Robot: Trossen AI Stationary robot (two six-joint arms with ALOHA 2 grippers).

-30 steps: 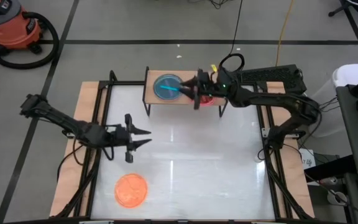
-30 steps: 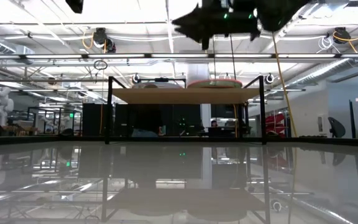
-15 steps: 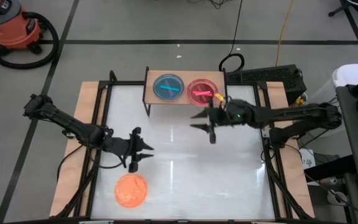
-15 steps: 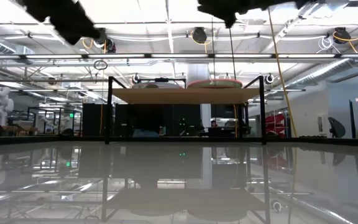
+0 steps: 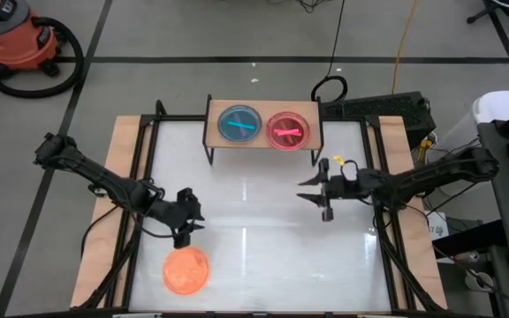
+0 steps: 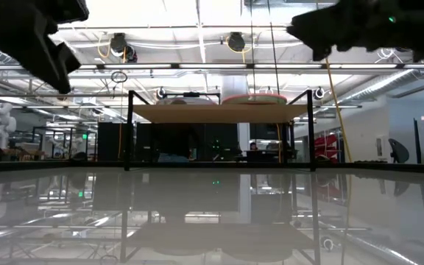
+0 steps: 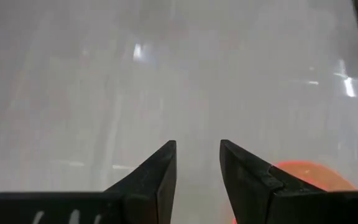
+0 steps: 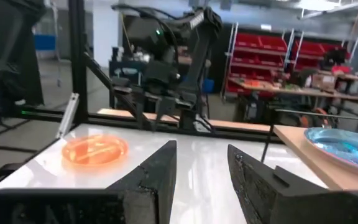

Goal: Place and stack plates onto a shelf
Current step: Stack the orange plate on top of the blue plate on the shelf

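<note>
An orange plate (image 5: 186, 269) lies flat on the white tabletop near the front left; it also shows in the left wrist view (image 7: 316, 171) and the right wrist view (image 8: 95, 150). A blue plate (image 5: 239, 124) and a pink plate (image 5: 287, 129) rest side by side on the light-wood shelf (image 5: 262, 146) at the table's far edge. My left gripper (image 5: 186, 234) hangs open just on the far side of the orange plate, slanting down, touching nothing. My right gripper (image 5: 306, 192) is open in mid-air right of centre, pointing level toward the left.
The shelf stands on thin black legs (image 6: 129, 131) with open space beneath it. Black frame rails (image 5: 140, 177) run along both sides of the table. Bare tabletop (image 5: 254, 238) lies between the two grippers.
My right gripper has drawn back from over the pink plate on the shelf, toward the near and right edges and somewhat down; the pink plate stays on the shelf. My left gripper has tipped from level to slanting down and sunk toward the orange plate.
</note>
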